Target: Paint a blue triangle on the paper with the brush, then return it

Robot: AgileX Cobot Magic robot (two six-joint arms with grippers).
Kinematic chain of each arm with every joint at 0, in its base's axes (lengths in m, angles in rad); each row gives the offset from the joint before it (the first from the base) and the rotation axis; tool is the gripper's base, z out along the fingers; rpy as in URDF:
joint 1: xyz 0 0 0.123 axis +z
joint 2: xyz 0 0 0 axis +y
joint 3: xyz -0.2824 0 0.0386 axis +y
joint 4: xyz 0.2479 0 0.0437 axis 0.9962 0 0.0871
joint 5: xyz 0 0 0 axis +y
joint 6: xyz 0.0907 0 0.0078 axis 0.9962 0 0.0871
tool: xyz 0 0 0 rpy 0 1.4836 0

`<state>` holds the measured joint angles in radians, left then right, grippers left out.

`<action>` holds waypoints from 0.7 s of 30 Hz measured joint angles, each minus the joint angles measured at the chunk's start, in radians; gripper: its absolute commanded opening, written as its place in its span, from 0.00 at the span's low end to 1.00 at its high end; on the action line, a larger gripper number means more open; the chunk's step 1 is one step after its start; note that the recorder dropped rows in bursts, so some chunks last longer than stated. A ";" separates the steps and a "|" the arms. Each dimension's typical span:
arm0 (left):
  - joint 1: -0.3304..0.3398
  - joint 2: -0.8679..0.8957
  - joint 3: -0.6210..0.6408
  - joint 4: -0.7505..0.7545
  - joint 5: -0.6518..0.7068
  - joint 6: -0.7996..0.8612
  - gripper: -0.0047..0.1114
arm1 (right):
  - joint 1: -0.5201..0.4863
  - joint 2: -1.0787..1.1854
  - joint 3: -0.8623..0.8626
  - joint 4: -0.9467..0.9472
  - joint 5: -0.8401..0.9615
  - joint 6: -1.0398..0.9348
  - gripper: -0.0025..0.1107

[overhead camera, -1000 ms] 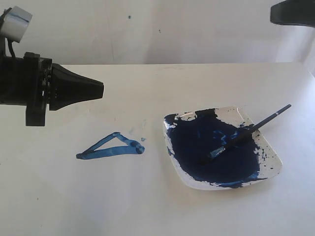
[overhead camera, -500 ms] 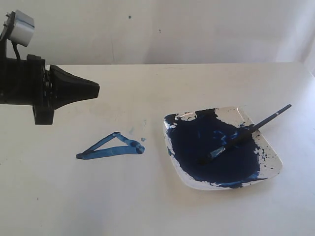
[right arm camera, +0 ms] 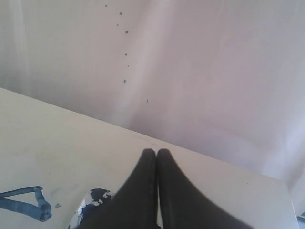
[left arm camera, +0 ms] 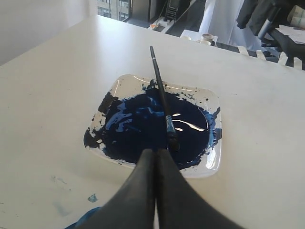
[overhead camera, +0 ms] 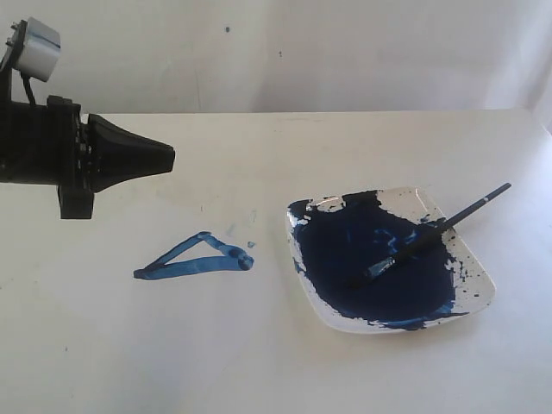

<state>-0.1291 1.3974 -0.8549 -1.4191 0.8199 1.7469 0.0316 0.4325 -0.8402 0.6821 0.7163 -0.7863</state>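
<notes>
**Late stage, exterior + wrist views.** Blue triangle lies painted on the paper, left of the white square dish. Brush rests across the dish, bristles in the navy paint pool, handle end past the rim; nothing grips it. Left gripper: jaws pressed together, empty, over the paper's left side. Right gripper: likewise closed, empty, outside the ext. view. Judged: painting & return both look done; no step evidently left.

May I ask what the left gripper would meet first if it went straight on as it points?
Likely the paint dish, near the brush's bristle end, by the left wrist view; the left gripper's height is unclear, so it might pass above.
</notes>
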 measured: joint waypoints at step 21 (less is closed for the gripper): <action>0.000 0.000 0.000 0.000 0.000 0.002 0.04 | 0.107 -0.062 0.005 -0.005 -0.072 0.341 0.02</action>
<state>-0.1291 1.3974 -0.8549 -1.4191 0.8199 1.7486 0.1388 0.3709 -0.8352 0.6769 0.6442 -0.4456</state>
